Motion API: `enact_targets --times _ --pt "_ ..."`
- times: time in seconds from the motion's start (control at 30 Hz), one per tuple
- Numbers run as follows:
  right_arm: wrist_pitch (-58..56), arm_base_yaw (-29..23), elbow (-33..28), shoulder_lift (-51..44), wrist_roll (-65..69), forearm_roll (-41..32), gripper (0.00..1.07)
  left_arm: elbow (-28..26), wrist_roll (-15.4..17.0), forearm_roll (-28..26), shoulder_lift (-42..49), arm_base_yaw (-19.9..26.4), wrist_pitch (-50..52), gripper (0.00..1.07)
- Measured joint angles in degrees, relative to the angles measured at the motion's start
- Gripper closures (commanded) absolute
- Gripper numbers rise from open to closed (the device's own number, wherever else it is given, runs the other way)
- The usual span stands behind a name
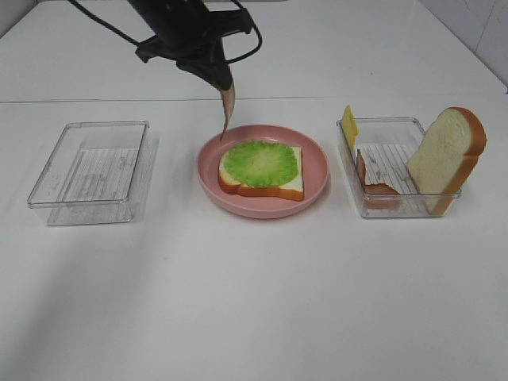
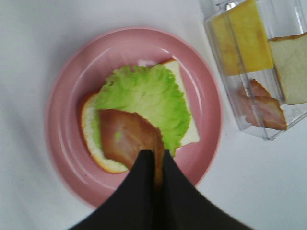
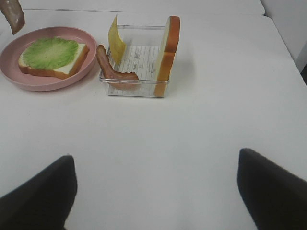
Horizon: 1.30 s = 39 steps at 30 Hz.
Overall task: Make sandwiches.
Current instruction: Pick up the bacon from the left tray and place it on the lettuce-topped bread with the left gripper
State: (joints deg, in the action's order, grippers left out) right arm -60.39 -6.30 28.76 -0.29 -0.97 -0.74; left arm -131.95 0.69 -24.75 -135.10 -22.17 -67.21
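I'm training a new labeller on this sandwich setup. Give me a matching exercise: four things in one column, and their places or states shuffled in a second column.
Things
1. lettuce
2. cheese slice
3. spare bread slice
4. left hand

Places or states
A. shut on a bacon strip that hangs above the pink plate
B. leaning at the left end of the right tray, as the high camera sees it
C. lying on the bread slice on the plate
D. standing at that tray's right end

Pairs: 1-C, 2-B, 3-D, 4-A
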Motion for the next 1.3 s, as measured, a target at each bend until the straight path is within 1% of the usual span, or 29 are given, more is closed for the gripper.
enact_targets --times 0.07,0.13,0.17,0.23,0.33,0.4,0.43,0.5,0.87,0.97,1.03,1.07,1.13,1.2,1.23,1.27,1.3 --pt "0.0 0.0 0.0 0.0 0.0 0.0 0.25 0.0 -0.1 -0.3 0.0 -0.6 0.7 1.07" --pt "0.0 0.0 0.0 0.0 0.0 0.0 0.25 0.0 -0.2 -0.7 0.0 -2.6 3.6 1.07" --pt "0.0 0.0 0.0 0.0 0.0 0.0 0.25 0.0 -0.2 -0.7 0.0 -2.6 3.6 1.07" --pt "0.0 0.0 0.0 0.0 0.0 0.0 0.25 0.0 -0.2 -1.4 0.0 -4.9 7.7 1.07" --pt "0.0 0.0 0.0 0.0 0.0 0.0 0.25 0.0 -0.2 -1.9 0.0 -5.3 8.8 1.07" --pt "0.0 0.0 0.0 0.0 0.0 0.0 0.25 0.0 -0.7 -3.8 -0.2 -6.1 11.2 1.07" --pt "0.0 0.0 0.0 0.0 0.0 0.0 0.25 0.0 -0.7 -3.8 -0.2 -6.1 11.2 1.07" --pt "0.0 0.0 0.0 0.0 0.0 0.0 0.25 0.0 -2.2 -7.4 -1.7 -6.5 12.8 1.07" --pt "0.0 0.0 0.0 0.0 0.0 0.0 0.25 0.0 -3.0 -10.3 -7.4 -7.2 13.2 1.07" --pt "0.0 0.0 0.0 0.0 0.0 0.0 0.25 0.0 -3.0 -10.0 -8.1 -7.2 13.2 1.07" --pt "0.0 0.0 0.0 0.0 0.0 0.0 0.25 0.0 -3.0 -8.1 -8.7 -7.2 13.2 1.07" --pt "0.0 0.0 0.0 0.0 0.0 0.0 0.25 0.0 -3.0 -8.1 -8.7 -7.2 13.2 1.07" --pt "0.0 0.0 0.0 0.0 0.0 0.0 0.25 0.0 -3.0 -5.5 -8.7 -7.2 13.0 1.07" --pt "0.0 0.0 0.0 0.0 0.0 0.0 0.25 0.0 -2.8 -4.6 -8.7 -7.2 12.9 1.07" --pt "0.0 0.0 0.0 0.0 0.0 0.0 0.25 0.0 -2.5 -2.8 -8.7 -7.2 12.4 1.07" --pt "0.0 0.0 0.0 0.0 0.0 0.0 0.25 0.0 -2.5 -2.8 -8.7 -7.2 12.4 1.07" --pt "0.0 0.0 0.0 0.0 0.0 0.0 0.25 0.0 -1.5 -0.2 -8.7 -7.2 11.5 1.07"
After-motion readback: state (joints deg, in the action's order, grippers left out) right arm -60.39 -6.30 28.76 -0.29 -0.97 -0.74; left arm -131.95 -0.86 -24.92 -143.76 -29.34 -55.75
